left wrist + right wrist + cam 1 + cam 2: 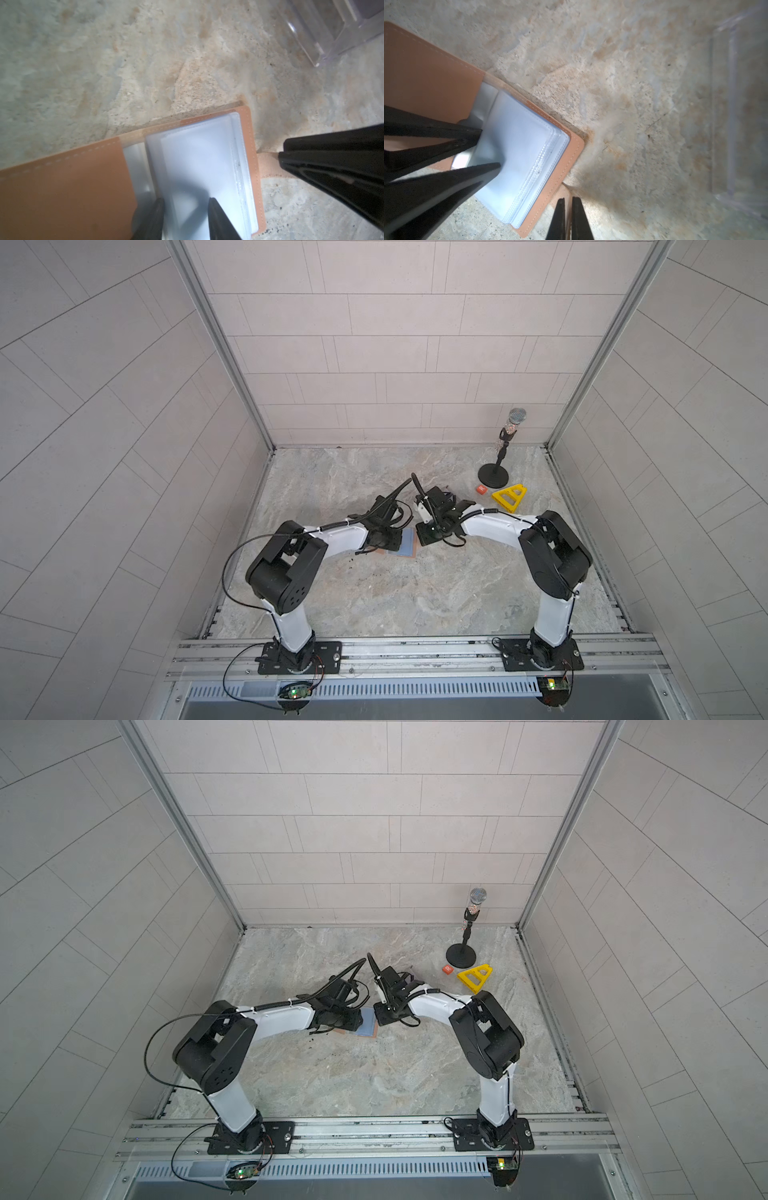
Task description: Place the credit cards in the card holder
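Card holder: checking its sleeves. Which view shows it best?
Right wrist view: the card holder lies open with its clear sleeves fanned. Left wrist view shows it open, sleeve edges less distinct; both top views show only a sliver.

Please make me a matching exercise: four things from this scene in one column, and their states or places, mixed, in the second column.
1 card holder
2 left gripper
3 right gripper
4 orange tile

a shut on the snap tab
b beside the yellow triangle
c lying open
d jaws apart above clear sleeves

Pairs: 1-c, 2-d, 3-a, 4-b
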